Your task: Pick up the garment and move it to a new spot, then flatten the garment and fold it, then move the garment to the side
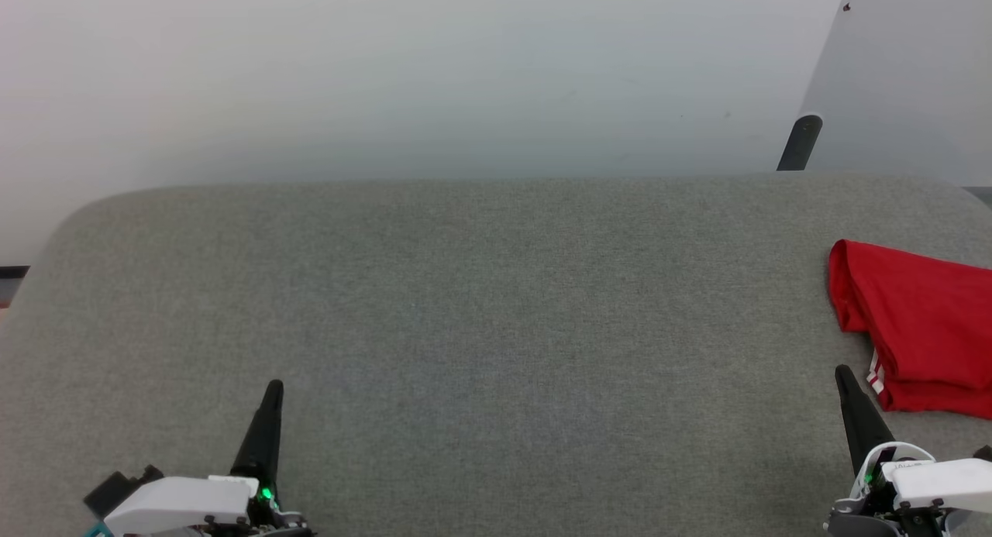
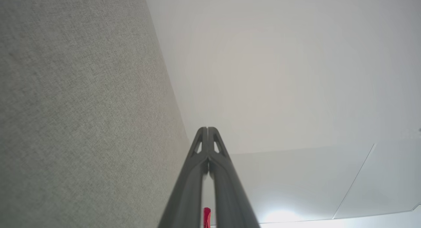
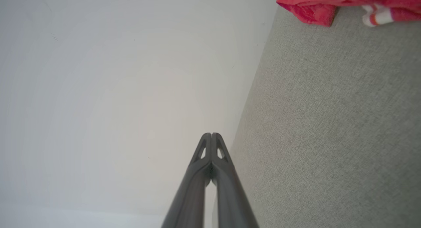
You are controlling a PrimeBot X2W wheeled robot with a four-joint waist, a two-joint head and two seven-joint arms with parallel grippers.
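Right gripper (image 1: pixel 843 376) first: fingers pressed together, nothing between them, tips pointing up over the grey fabric tabletop (image 1: pixel 496 328). It sits near the shirt (image 1: pixel 922 328) but isn't touching it. Left gripper (image 1: pixel 273 390), same story, closed and empty, well apart on the other side.

And the shirt itself is a red bundle at the far right edge of the tabletop, running off the head view. A bit of red-and-white striped trim (image 1: pixel 876 378) peeks out at its near corner. It looks folded and set aside to me, so the job reads as nearly or fully done.

If it wants one more nudge sideways, the right gripper is the one. Open up, come in low at that near edge, pinch every layer together and slide rather than lift, so the fold doesn't spill open.
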